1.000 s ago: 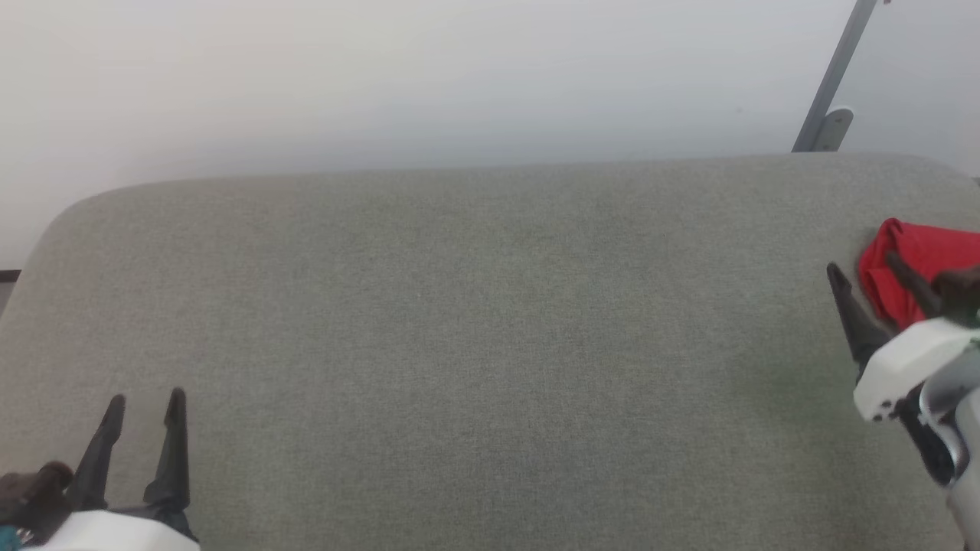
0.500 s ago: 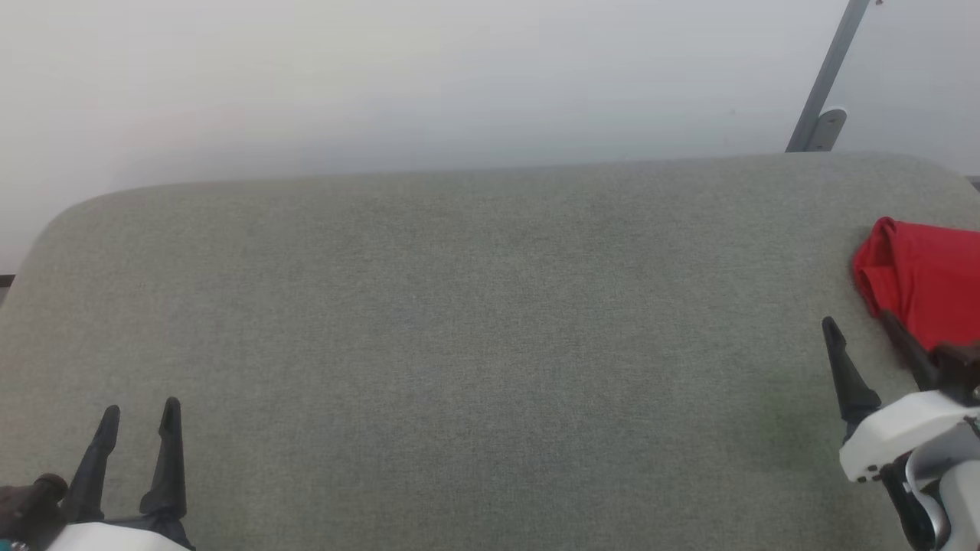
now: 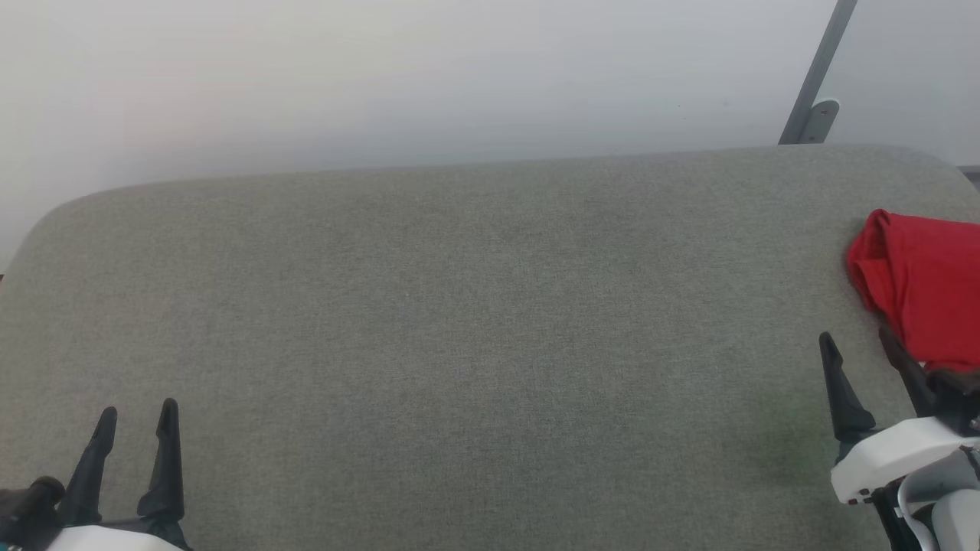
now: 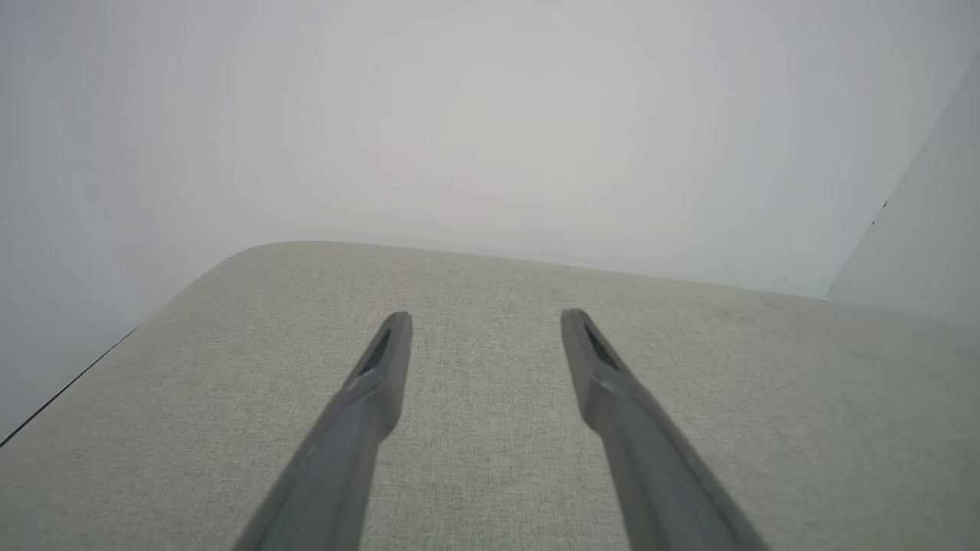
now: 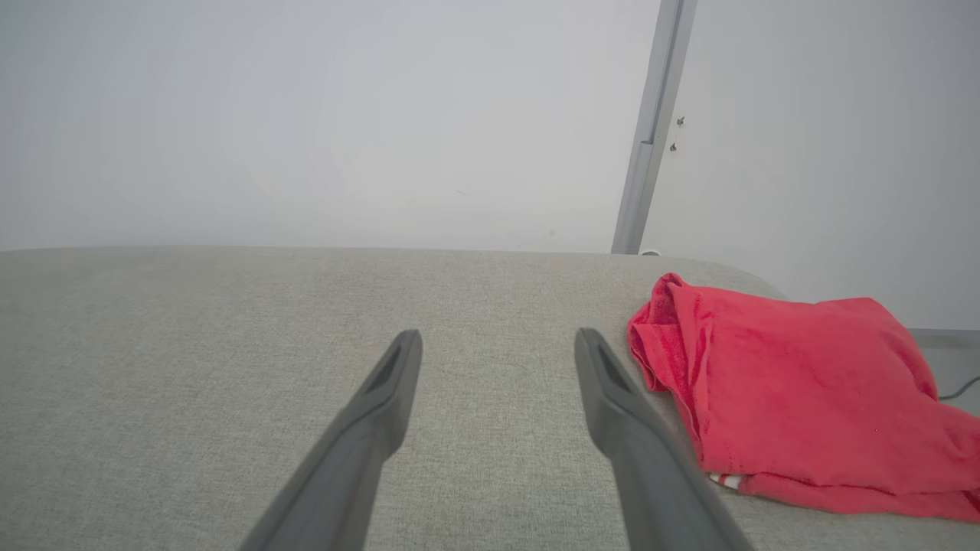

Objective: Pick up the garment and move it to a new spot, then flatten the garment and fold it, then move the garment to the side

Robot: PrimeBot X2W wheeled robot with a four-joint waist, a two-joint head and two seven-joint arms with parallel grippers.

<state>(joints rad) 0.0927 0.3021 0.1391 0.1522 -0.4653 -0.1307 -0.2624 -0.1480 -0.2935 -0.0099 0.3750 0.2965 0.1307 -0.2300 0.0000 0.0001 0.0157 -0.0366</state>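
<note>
The garment [image 3: 922, 287] is a bright red folded shirt lying at the right edge of the grey cushioned surface [image 3: 475, 321]; the right wrist view shows the garment [image 5: 796, 390] as a folded bundle with a bit of white-and-red trim at its near edge. My right gripper [image 3: 854, 340] stands open just left of and below the garment, apart from it, nothing between its fingers [image 5: 367, 413]. At the lower left my left gripper [image 3: 138, 409] is open and empty over bare cushion, its fingers [image 4: 375, 375] spread.
A pale wall runs behind the cushion's rounded far edge. A grey metal post [image 3: 815, 76] with a bracket stands against the wall at the back right, seen again as the post [image 5: 651, 130] in the right wrist view. A dark cable [image 5: 961, 390] lies beyond the garment.
My right gripper has drawn back toward me, off the garment, leaving it lying on the cushion. The head camera has shifted slightly. The left gripper has barely moved.
</note>
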